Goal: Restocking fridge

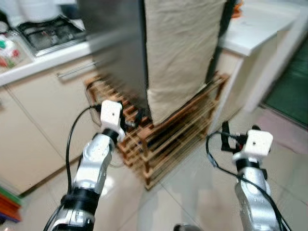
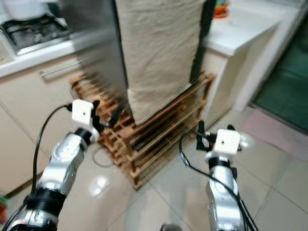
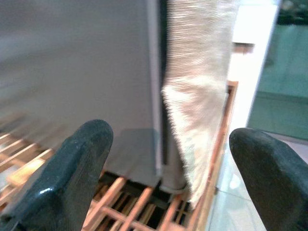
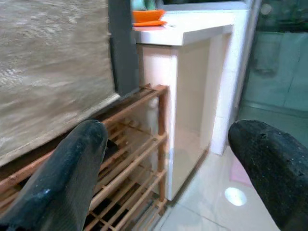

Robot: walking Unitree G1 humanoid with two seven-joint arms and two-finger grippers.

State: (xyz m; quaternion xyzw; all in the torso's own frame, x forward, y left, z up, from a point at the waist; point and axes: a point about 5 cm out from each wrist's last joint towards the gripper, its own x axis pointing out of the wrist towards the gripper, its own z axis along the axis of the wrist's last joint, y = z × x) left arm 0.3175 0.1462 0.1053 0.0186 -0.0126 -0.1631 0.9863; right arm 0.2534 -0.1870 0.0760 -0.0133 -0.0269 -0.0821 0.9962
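A grey fridge (image 1: 115, 48) stands on a low wooden slatted rack (image 1: 163, 144), and a beige cloth (image 1: 180, 53) hangs down its front. My left gripper (image 1: 132, 120) is open, held close to the rack's left end by the fridge's lower corner. In the left wrist view its fingers (image 3: 77, 163) frame the grey fridge side (image 3: 86, 72) and the cloth's lower edge (image 3: 197, 120), with nothing between them. My right gripper (image 1: 239, 131) is open and empty, low at the right, off the rack's right end. In the right wrist view its fingers (image 4: 72, 163) frame the rack's corner post (image 4: 161, 139).
A gas hob (image 1: 48, 31) sits on the counter at the left, above cream cabinets (image 1: 43, 110). A white counter (image 1: 260, 24) stands right of the fridge, with an orange dish (image 4: 149, 16) on it. Glossy floor tiles (image 1: 192, 192) lie ahead, and a dark green doorway (image 1: 288, 91) opens at the right.
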